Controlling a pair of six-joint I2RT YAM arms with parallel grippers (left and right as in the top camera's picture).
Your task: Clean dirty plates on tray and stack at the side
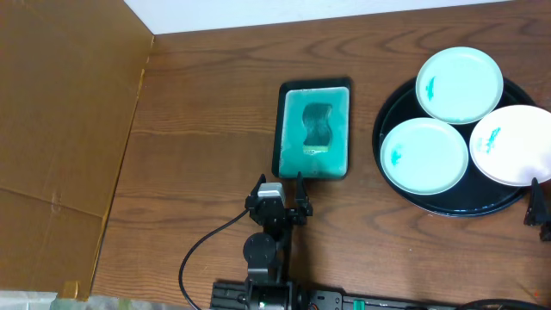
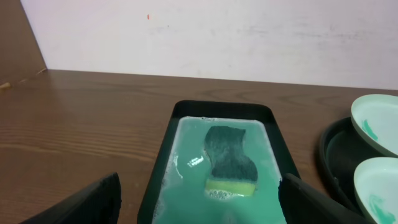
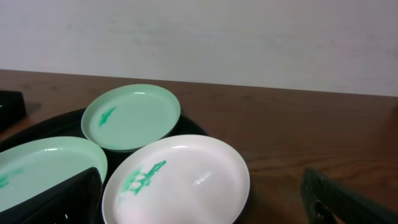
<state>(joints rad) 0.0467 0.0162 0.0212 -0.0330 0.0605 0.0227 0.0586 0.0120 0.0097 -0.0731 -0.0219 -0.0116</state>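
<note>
The black round tray (image 1: 405,195) lies at the right and holds three plates, each with a teal smear: a mint one at the back (image 1: 459,84), a mint one at the front left (image 1: 424,156), and a white one at the right (image 1: 515,144). My left gripper (image 1: 281,205) is open and empty, just in front of the sponge tray. My right gripper (image 1: 542,207) is open and empty at the right edge, just in front of the white plate (image 3: 177,183). The right wrist view also shows the back mint plate (image 3: 132,117) and the front mint plate (image 3: 43,167).
A small rectangular dark tray (image 1: 315,129) of teal soapy water holds a dark sponge with a yellow side (image 2: 230,160). A brown cardboard panel (image 1: 60,138) covers the left of the table. A white wall runs along the back.
</note>
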